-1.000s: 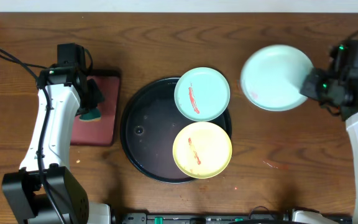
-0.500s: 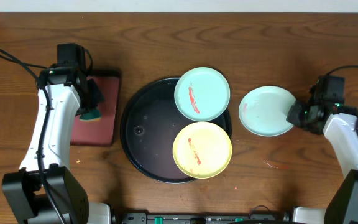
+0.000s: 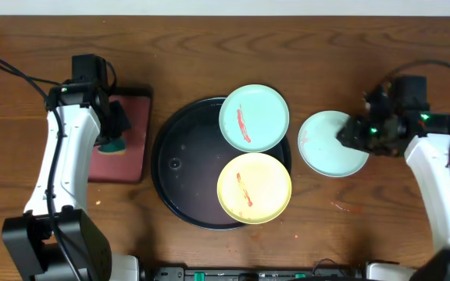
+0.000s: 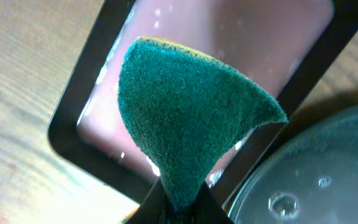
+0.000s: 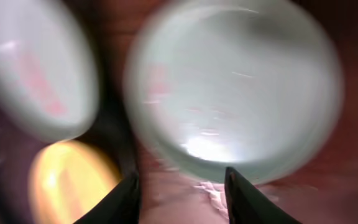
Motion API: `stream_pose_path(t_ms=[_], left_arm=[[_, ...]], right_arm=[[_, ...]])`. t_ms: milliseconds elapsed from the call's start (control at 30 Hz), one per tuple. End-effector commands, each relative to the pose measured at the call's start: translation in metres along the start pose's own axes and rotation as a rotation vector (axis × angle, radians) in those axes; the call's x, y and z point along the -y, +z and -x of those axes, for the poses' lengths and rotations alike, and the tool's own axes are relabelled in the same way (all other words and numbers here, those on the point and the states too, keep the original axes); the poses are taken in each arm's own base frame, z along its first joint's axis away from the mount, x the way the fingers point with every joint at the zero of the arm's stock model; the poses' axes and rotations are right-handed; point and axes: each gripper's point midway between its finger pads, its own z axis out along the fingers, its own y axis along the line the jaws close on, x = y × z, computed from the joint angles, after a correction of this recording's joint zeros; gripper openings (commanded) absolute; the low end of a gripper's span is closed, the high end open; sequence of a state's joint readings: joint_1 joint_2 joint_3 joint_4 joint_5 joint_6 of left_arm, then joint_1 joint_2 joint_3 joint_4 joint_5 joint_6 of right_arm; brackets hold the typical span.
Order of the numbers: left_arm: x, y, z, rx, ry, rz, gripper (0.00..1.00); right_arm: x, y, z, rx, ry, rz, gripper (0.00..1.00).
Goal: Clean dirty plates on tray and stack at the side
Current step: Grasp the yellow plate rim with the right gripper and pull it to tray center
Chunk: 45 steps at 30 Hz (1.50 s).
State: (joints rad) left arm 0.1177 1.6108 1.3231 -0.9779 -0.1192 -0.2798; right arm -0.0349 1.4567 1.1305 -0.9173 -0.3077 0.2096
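The first plate, pale mint, lies flat on the desk at 3 o'clock of the black tray, just beside the tray but not touching it. It carries a faint reddish mark near its 9 o'clock rim. The right gripper sits at the plate's 3 o'clock edge with its jaws apart and nothing pinched between them. This looks like the set-down that starts the stack.

The left gripper is closed on a green sponge, held over the dark red tray at 9 o'clock.

Two plates are not yet cleaned, each with a red streak in the middle. A mint plate is at the tray's 1 o'clock and a yellow plate at its 5 o'clock. Their rims touch or overlap slightly.

The next move probably calls for the right arm to back off toward 3 o'clock without dragging the plate, then take one of the streaked plates by its rim. Both overhang the tray's raised edge on the 3 o'clock side, which leaves rim free to grip. The gap to the set-down plate is narrow, so coming in from above is safer. There is open desk at 12 and 6 o'clock. A small red smear marks the desk at 5 o'clock.
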Motion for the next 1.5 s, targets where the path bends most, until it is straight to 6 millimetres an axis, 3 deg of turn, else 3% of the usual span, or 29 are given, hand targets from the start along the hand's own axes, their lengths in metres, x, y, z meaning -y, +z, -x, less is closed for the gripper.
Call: stream_pose_path(t_ms=[0,133,300,600,700,833,967,1067,1167,1333,1467], left_arm=[[-0.003,-0.029,0.019,0.061,0.023,0.001,0.08],[-0.007,-0.046,0.018,0.047,0.048,0.005,0.08],[-0.008,-0.048,0.015,0.036,0.049,0.008,0.08],[-0.005,-0.048,0.014,0.030,0.049,-0.008,0.07],[-0.005,-0.048,0.014,0.030,0.050,-0.008,0.07],[-0.005,-0.048,0.014,0.030,0.050,-0.008,0.07],[-0.005,-0.048,0.014,0.030,0.049,-0.008,0.07],[-0.005,-0.048,0.014,0.031,0.049,-0.008,0.07],[-0.005,-0.048,0.014,0.030,0.049,-0.010,0.07],[-0.004,-0.048,0.014,0.027,0.027,-0.016,0.07],[-0.003,-0.048,0.014,0.027,-0.023,-0.017,0.07]], right_arm=[[-0.043,0.006,-0.025,-0.080,-0.136,0.096,0.41],[-0.059,0.030,-0.069,-0.218,-0.222,0.082,0.41],[-0.057,0.058,-0.106,-0.330,-0.289,0.030,0.41],[-0.063,0.097,-0.129,-0.409,-0.388,0.023,0.37],[-0.058,0.110,-0.138,-0.458,-0.383,0.005,0.25],[-0.055,0.113,-0.141,-0.478,-0.369,-0.005,0.01],[-0.072,0.095,-0.128,-0.418,-0.375,0.025,0.01],[-0.096,0.079,-0.116,-0.342,-0.389,0.063,0.01],[-0.123,0.076,-0.107,-0.270,-0.389,0.108,0.01],[-0.162,0.093,-0.102,-0.159,-0.317,0.114,0.01],[-0.183,0.126,-0.115,-0.117,-0.294,0.074,0.01]])
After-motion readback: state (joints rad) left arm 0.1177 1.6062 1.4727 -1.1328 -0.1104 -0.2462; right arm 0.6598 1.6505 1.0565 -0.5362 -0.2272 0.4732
